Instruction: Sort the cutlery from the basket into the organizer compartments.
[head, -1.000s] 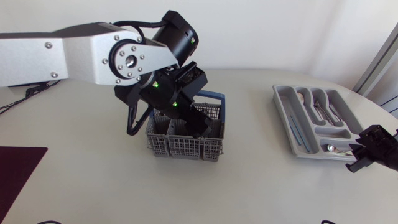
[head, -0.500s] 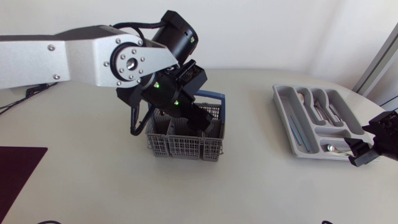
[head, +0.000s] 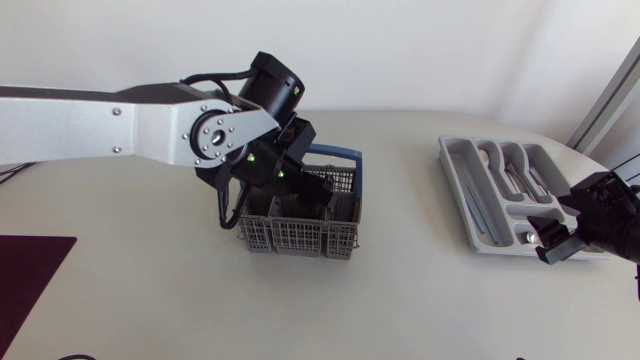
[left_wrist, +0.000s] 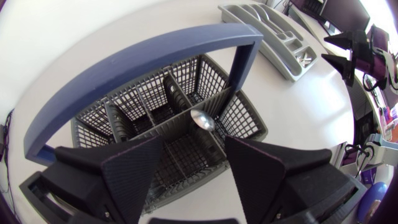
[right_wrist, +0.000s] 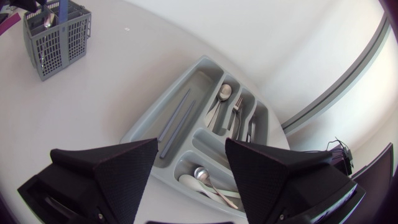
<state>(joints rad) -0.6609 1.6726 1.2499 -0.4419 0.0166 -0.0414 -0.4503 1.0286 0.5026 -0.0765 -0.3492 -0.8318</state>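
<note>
the left claw (left_wrist: 194, 163) hangs wide open over the basket (head: 297, 238), close by its blue handle (left_wrist: 134, 59), with nothing held. a spoon (left_wrist: 203, 119) stands bowl-up in a middle cell, just ahead of the gap between the fingers. the right claw (right_wrist: 189, 167) is wide open too and empty, hovering by one end of the organizer (right_wrist: 144, 129), where spoons, forks and other pieces already lie in the compartments. my guess is that picking that spoon comes next, and it looks fiddly. the broad fingers may foul the grid walls or the handle and drag or tip the light basket. the rounded, shiny bowl could slide out of a pinch. closing off-centre might knock the spoon flat in its cell, beyond easy reach.
</note>
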